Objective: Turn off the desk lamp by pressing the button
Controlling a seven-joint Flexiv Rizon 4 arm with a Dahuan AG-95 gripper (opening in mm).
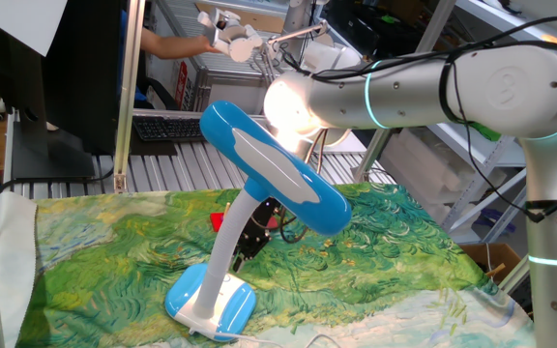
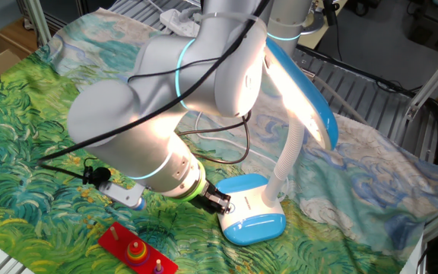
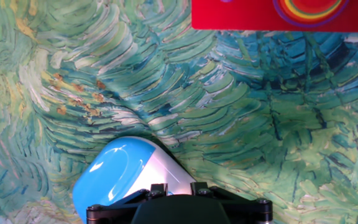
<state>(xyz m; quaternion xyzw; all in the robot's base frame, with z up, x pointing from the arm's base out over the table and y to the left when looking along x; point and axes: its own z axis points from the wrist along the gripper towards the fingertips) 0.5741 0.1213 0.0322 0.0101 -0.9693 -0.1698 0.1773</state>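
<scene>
The desk lamp stands on the painted cloth, its sky-blue head [image 1: 269, 169] tilted on a curved white neck [image 1: 232, 242] above the oval blue-and-white base [image 1: 211, 302]. In the other fixed view the underside of the head [image 2: 303, 91] glows, so the lamp is lit. My gripper [image 2: 219, 202] is low and right at the far end of the base [image 2: 253, 209]. The neck partly hides it in one fixed view [image 1: 251, 237]. The hand view shows the base [image 3: 126, 171] directly under the finger mounts [image 3: 174, 191]. The fingertips are hidden, and I cannot make out the button.
A red board with coloured rings [image 2: 135, 250] lies on the cloth near the gripper and shows at the top of the hand view [image 3: 284, 14]. The arm's big elbow [image 2: 166, 91] hangs over the cloth. A metal roller rack [image 1: 172, 169] borders the table.
</scene>
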